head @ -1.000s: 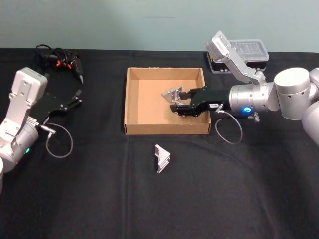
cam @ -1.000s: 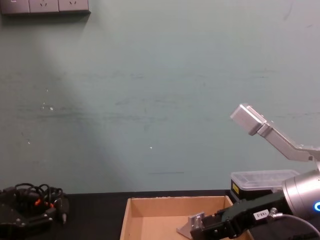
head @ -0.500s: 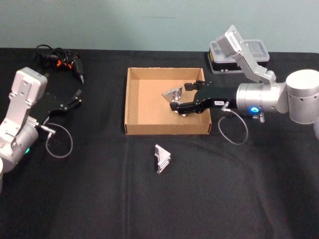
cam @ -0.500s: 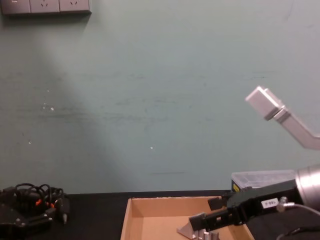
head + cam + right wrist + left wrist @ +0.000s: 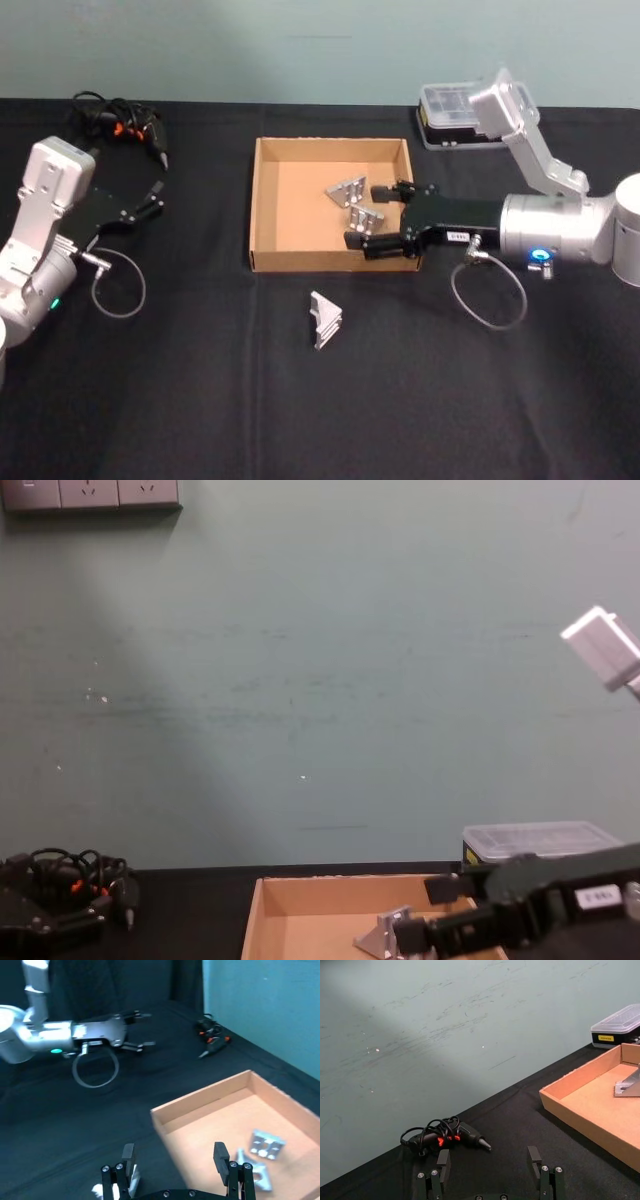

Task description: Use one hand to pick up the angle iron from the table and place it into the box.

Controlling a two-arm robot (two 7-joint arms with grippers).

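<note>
Two angle irons (image 5: pixel 355 203) now lie in the box (image 5: pixel 266 215); the right gripper (image 5: pixel 372 216), jaws spread, has let go.

A tan cardboard box (image 5: pixel 265 205) is sitting at frame centre on the matte black table (image 5: pixel 200 400), with silver angle irons (image 5: pixel 347 189) gleaming inside. At right, the black right gripper (image 5: pixel 372 215) is showing a white label, while orange-marked black cables (image 5: pixel 118 118) are lying upper left

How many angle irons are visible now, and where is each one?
3: two angle irons lie inside the box, one farther back and one by the open right gripper; a third lies on the table.
</note>
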